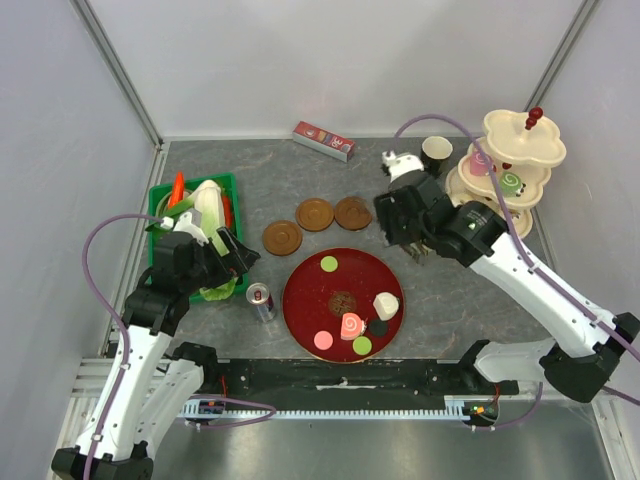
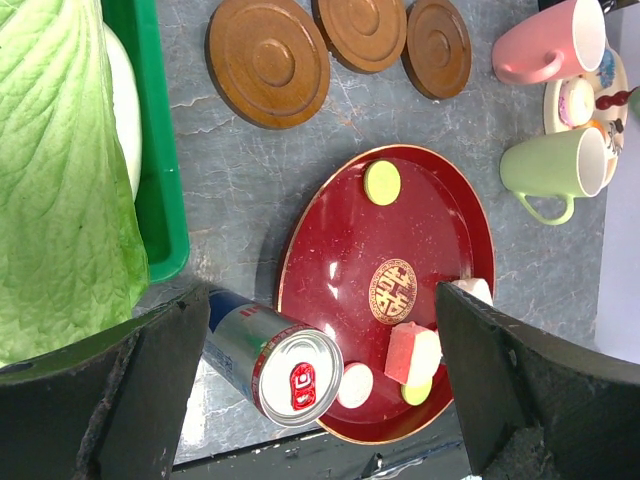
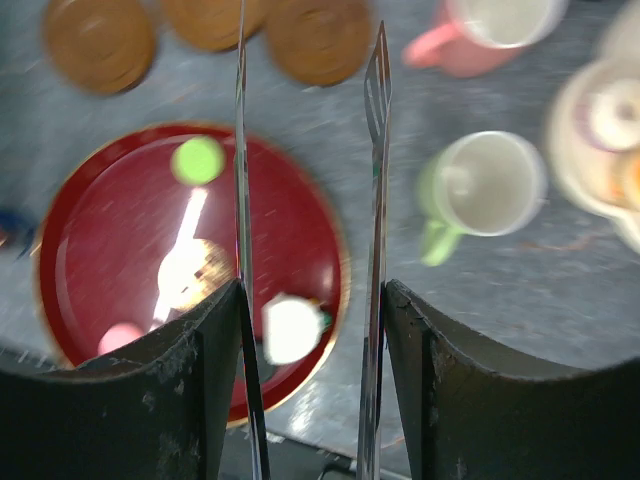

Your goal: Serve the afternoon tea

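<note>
A red round tray [image 1: 343, 290] holds several toy pastries, among them a green macaron [image 1: 329, 264], a white piece [image 1: 386, 305] and a pink swirl roll [image 1: 352, 325]. Three brown saucers [image 1: 315, 214] lie behind it. The cream three-tier stand [image 1: 505, 165] with a few pastries is at the back right, a black mug [image 1: 436, 150] beside it. The pink mug [image 2: 550, 42] and pale green mug [image 2: 555, 165] lie under my right arm. My right gripper [image 1: 412, 242] [image 3: 312, 290] holds metal tongs [image 3: 378, 150], blades apart and empty. My left gripper [image 1: 240, 262] [image 2: 318, 300] is open above the drink can.
A drink can [image 1: 262, 300] stands at the tray's left rim. A green crate [image 1: 160, 200] of vegetables is at the left. A red box [image 1: 323, 140] lies at the back. Walls close in the table on three sides.
</note>
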Controlling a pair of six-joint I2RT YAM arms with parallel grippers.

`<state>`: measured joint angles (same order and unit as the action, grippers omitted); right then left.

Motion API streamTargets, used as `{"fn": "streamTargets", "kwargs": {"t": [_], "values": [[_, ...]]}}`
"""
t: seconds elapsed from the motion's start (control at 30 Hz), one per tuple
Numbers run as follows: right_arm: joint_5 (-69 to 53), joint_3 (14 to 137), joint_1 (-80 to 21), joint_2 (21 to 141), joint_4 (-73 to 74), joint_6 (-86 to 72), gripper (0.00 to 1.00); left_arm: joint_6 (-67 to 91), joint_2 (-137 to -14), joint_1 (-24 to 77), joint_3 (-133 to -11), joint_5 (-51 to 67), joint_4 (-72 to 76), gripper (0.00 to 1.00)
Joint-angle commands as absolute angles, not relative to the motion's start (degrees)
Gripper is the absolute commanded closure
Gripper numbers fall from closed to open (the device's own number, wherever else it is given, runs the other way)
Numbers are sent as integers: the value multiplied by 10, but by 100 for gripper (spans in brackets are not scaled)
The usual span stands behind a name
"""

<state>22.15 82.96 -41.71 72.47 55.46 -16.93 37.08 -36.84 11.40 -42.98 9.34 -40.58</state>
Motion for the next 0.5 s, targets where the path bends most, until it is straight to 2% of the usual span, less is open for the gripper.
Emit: {"fn": "streamTargets", "kwargs": {"t": [0.0, 0.17, 0.47], "values": [[106, 840, -495, 722, 587, -192, 36, 357, -373, 116, -431, 93, -395, 1], [75, 816, -570, 731, 657, -243, 36, 357, -375, 115, -429, 94, -395, 1], [25, 755, -627, 736, 724, -300, 36, 359, -383, 116, -425, 98, -395, 1]]}}
